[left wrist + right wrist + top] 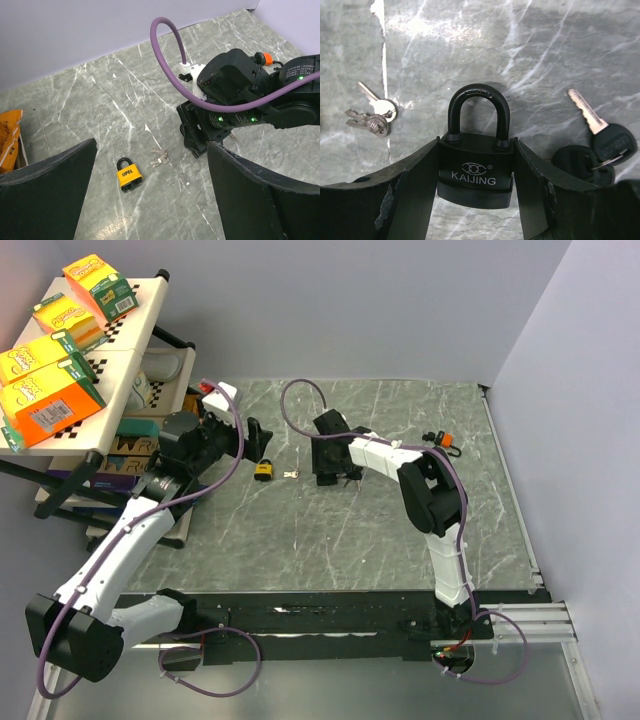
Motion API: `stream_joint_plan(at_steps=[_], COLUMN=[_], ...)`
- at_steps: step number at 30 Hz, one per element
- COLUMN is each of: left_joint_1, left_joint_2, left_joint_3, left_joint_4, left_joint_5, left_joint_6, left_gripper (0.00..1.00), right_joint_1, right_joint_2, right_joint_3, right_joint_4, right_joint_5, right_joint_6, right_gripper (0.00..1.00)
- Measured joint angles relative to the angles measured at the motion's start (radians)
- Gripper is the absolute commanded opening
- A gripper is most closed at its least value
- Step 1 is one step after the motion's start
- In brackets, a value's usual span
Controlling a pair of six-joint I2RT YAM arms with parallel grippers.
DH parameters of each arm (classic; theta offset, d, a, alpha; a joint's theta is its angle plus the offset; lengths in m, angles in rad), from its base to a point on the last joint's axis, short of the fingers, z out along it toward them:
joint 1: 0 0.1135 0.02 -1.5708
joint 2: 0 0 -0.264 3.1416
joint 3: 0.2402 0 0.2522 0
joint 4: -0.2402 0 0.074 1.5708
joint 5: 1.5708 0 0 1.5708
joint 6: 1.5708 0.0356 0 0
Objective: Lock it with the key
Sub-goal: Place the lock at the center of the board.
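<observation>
A black KAIJING padlock (476, 170) with its shackle down in the body sits between the fingers of my right gripper (476, 150), which is shut on its sides just over the marble table. Two black-headed keys (605, 145) lie right of it. A small silver key bunch (372, 117) lies to its left. In the left wrist view a yellow padlock (129, 174) lies flat with the silver keys (160, 158) beside it. My left gripper (150, 150) hovers above them, open wide and empty. From above, the right gripper (330, 465) covers the black padlock.
A rack (130, 350) with yellow and orange boxes (50, 400) stands at the table's left edge, close to my left arm. A small orange and black item (440, 440) lies by the right arm. The yellow padlock (263, 471) lies between the two grippers.
</observation>
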Motion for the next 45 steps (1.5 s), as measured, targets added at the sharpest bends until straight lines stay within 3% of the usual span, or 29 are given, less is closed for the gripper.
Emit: stream_joint_plan(at_steps=[3, 4, 6, 8, 9, 13, 15, 19, 23, 28, 31, 36, 39, 45], left_joint_1=[0.0, 0.0, 0.0, 0.0, 0.0, 0.0, 0.0, 0.0, 0.0, 0.0, 0.0, 0.0, 0.0, 0.0], left_joint_2=[0.0, 0.0, 0.0, 0.0, 0.0, 0.001, 0.003, 0.027, 0.114, 0.209, 0.225, 0.259, 0.274, 0.296], left_joint_3=[-0.002, -0.002, -0.002, -0.002, -0.003, -0.002, -0.002, 0.018, 0.132, 0.277, 0.298, 0.322, 0.323, 0.323], left_joint_4=[0.001, 0.002, 0.005, 0.006, 0.006, 0.006, 0.005, -0.027, -0.127, -0.229, -0.259, -0.291, -0.302, -0.304], left_joint_5=[0.0, 0.0, 0.0, 0.0, 0.0, 0.001, 0.002, 0.032, 0.095, 0.195, 0.245, 0.309, 0.323, 0.341], left_joint_6=[0.001, 0.001, 0.002, 0.002, 0.002, 0.003, 0.003, 0.01, 0.046, 0.082, 0.09, 0.09, 0.089, 0.089], left_gripper=[0.96, 0.96, 0.96, 0.96, 0.96, 0.96, 0.96, 0.96, 0.96, 0.96, 0.96, 0.96, 0.96, 0.96], right_joint_1=[0.0, 0.0, -0.001, -0.002, -0.002, -0.002, -0.003, -0.004, -0.014, -0.081, -0.185, -0.487, -0.618, -0.726], right_joint_2=[0.0, 0.0, 0.0, 0.0, 0.0, 0.0, 0.0, -0.002, -0.028, -0.161, -0.264, -0.348, -0.301, -0.145], right_joint_3=[0.0, 0.0, 0.0, 0.0, 0.0, 0.0, 0.0, 0.016, 0.028, 0.027, 0.014, 0.031, 0.097, 0.241], right_joint_4=[-0.002, -0.002, -0.003, -0.003, -0.003, -0.003, -0.004, -0.005, -0.005, 0.005, 0.027, -0.01, -0.127, -0.298], right_joint_5=[0.017, 0.021, 0.025, 0.025, 0.025, 0.025, 0.024, 0.024, 0.013, -0.08, -0.227, -0.476, -0.508, -0.524], right_joint_6=[-0.001, -0.003, -0.003, -0.003, -0.003, 0.0, 0.006, 0.007, -0.006, -0.097, -0.17, -0.338, -0.445, -0.636], right_gripper=[0.06, 0.16, 0.23, 0.37, 0.51, 0.73, 0.79, 0.84, 0.87, 0.89, 0.88, 0.86, 0.86, 0.89])
